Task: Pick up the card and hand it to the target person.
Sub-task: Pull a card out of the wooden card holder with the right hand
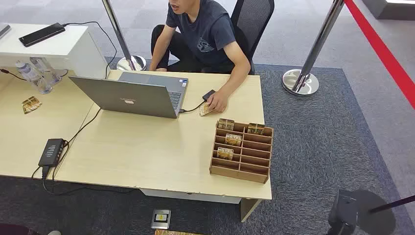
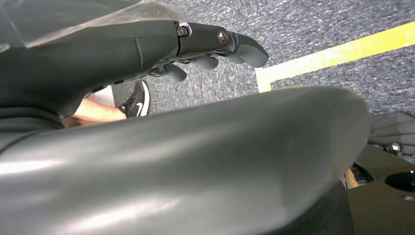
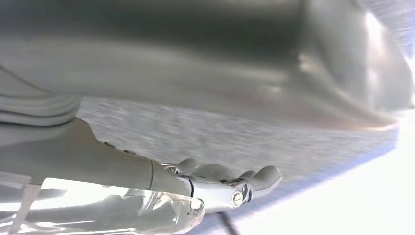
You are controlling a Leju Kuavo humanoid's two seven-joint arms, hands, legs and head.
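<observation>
A wooden card rack point(image 1: 241, 169) stands at the desk's right end, with several gold-patterned cards point(image 1: 233, 139) upright in its slots. A seated person point(image 1: 205, 34) in a dark shirt rests a hand on another card point(image 1: 205, 110) lying flat beside the laptop. One more card point(image 1: 31, 104) lies on the left table. My left hand point(image 2: 205, 44) hangs over grey carpet, fingers stretched out and holding nothing. My right hand point(image 3: 225, 183) is being raised to the right of the desk, fingers extended, with nothing in it.
An open grey laptop point(image 1: 132, 95) sits mid-desk, cabled to a black hub point(image 1: 51, 152) near the front edge. Water bottles point(image 1: 34, 73) and a phone point(image 1: 41, 34) lie at the far left. Chrome stanchion bases point(image 1: 300, 82) stand behind the desk.
</observation>
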